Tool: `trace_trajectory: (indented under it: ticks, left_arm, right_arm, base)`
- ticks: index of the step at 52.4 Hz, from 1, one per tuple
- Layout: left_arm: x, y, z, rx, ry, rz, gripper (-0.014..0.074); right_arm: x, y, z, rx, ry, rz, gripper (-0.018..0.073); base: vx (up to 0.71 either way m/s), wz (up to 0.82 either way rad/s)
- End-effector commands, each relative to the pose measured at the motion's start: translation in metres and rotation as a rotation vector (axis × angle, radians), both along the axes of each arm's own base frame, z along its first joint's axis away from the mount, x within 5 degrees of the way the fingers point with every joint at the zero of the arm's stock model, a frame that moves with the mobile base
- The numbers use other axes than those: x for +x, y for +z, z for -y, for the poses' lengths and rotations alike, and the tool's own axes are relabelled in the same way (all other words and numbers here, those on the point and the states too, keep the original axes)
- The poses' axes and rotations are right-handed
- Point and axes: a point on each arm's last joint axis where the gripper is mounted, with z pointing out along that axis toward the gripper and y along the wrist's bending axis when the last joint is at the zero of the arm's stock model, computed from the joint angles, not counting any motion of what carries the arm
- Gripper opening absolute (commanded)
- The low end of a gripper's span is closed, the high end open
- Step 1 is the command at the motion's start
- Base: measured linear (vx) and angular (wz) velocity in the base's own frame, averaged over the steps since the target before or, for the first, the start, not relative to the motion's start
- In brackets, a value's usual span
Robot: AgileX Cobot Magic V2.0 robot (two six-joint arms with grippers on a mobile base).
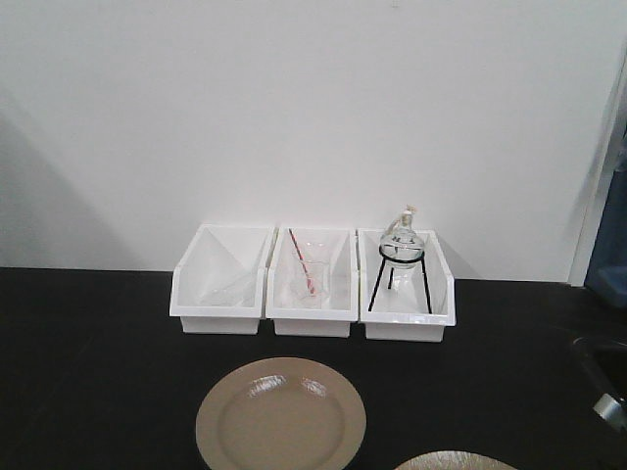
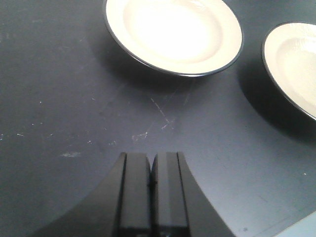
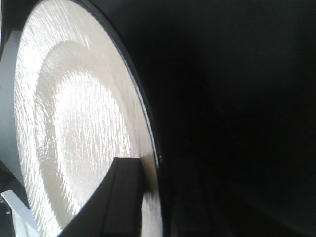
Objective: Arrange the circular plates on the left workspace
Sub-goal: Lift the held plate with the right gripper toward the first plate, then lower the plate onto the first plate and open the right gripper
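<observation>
Jaws pressed together and empty, the left gripper [image 2: 150,165] hangs over bare black surface [image 2: 54,98] on the left side. Ahead of it and slightly to its right lies the first plate [image 2: 173,32], flat on the surface in front of the white bins [image 1: 312,284]. Further right, near the first but not touching it, is the second plate [image 2: 296,59]. The right gripper [image 3: 157,170] has its jaws pinching this plate's rim, the upper one lying on the tan face, the lower lost in shadow beneath. So the right arm has that plate. Being round, it has no long axis to line up. Its way to open surface runs leftward, toward or past the first plate.
</observation>
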Motion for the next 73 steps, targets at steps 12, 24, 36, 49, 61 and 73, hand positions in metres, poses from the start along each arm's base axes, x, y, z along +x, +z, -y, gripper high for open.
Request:
trace_trajectory:
  ticks: [12, 24, 36, 49, 61, 73]
  left_arm:
    - [0.002, 0.012, 0.001, -0.032, 0.019, 0.046, 0.0000]
    - [0.002, 0.011, 0.000, -0.014, 0.015, 0.045, 0.0000]
    - [0.003, 0.011, -0.001, -0.013, 0.020, 0.049, 0.0000]
    - [0.003, 0.011, -0.001, -0.010, 0.029, 0.055, 0.0000]
    - [0.004, 0.011, -0.002, -0.008, 0.038, 0.060, 0.0000]
    - [0.004, 0.012, -0.002, -0.007, 0.039, 0.061, 0.0000]
  right_arm:
    - [0.007, 0.038, -0.007, 0.149, -0.017, 0.056, -0.0008]
    - [0.015, 0.083, -0.004, 0.111, -0.088, 0.118, -0.0002]
    - [0.024, 0.129, -0.007, 0.202, -0.184, 0.257, -0.0002]
    - [0.034, 0.147, -0.021, 0.384, -0.255, 0.330, -0.0002]
    - [0.046, 0.160, -0.065, 0.528, -0.225, 0.390, -0.0002]
    - [0.057, 0.158, -0.119, 0.487, -0.247, 0.414, -0.0002]
  base:
    - [0.00, 0.00]
    - [0.00, 0.00]
    - [0.00, 0.00]
    - [0.00, 0.00]
    - [0.00, 0.00]
    - [0.00, 0.00]
